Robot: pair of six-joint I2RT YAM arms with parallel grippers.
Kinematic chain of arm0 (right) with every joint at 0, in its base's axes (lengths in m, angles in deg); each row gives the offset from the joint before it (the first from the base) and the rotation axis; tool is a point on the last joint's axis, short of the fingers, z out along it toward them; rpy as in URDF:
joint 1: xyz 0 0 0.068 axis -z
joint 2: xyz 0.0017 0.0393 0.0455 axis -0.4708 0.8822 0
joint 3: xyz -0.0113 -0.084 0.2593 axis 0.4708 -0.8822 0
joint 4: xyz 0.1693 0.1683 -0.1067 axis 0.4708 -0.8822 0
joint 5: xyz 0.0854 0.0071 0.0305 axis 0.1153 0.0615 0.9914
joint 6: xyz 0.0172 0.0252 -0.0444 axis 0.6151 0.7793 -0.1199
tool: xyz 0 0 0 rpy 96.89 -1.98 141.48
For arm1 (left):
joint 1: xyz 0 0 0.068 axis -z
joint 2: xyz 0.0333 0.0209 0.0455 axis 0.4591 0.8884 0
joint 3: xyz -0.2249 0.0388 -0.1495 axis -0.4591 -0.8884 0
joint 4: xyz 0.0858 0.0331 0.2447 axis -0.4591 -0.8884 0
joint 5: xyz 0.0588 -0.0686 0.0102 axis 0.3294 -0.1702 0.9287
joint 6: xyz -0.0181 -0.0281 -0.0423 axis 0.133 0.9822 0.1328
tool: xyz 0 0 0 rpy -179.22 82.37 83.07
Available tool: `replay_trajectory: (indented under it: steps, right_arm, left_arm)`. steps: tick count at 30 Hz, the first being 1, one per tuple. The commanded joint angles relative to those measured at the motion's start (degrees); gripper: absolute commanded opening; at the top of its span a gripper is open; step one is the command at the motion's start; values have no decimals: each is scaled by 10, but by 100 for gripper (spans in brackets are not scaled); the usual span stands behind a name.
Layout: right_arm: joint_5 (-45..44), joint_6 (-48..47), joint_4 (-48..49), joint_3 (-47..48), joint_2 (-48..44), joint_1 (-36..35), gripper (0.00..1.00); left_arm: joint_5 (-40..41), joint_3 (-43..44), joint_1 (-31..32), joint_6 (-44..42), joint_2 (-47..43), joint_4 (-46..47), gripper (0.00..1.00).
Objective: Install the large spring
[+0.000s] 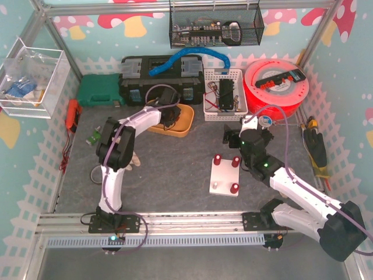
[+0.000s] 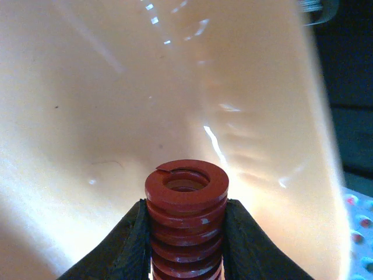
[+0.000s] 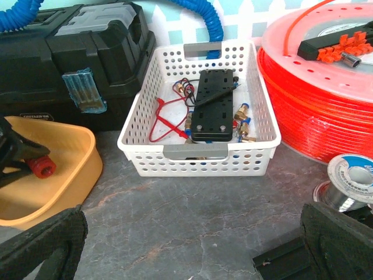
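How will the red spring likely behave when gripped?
The spring looks stiff: thick, tightly stacked coils, so it probably won't flex. Its round sides between the fingers might let it twist or slip. Dropped, it would likely roll.

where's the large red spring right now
In the left wrist view the spring is clamped in the left gripper, over the orange tray, in front of the black toolbox and left of the white basket.

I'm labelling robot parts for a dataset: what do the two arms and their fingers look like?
Both arms, left arm and right arm, have white links, bulky black joints and a purplish cable alongside. A green light glows on the right. Fingers are matte black wedges.
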Motion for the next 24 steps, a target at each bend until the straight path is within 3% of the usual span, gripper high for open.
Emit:
replay_trajectory:
  steps: [1,9,17,24]
  right_arm:
    - [10,4,11,1,2,3,99]
    - [29,6,-26,26,-10,3,99]
    - [91,29,-102,58,-43,3,98]
    - [219,35,-153,105,-46,3,92]
  left_arm:
    - [12,-47,3,-83,-86,110,19]
    - [-41,-204,7,-209,-201,308,14]
    - [-111,-374,61,-458,-326,571,15]
    - [-152,-477,108,-609,-372,673,15]
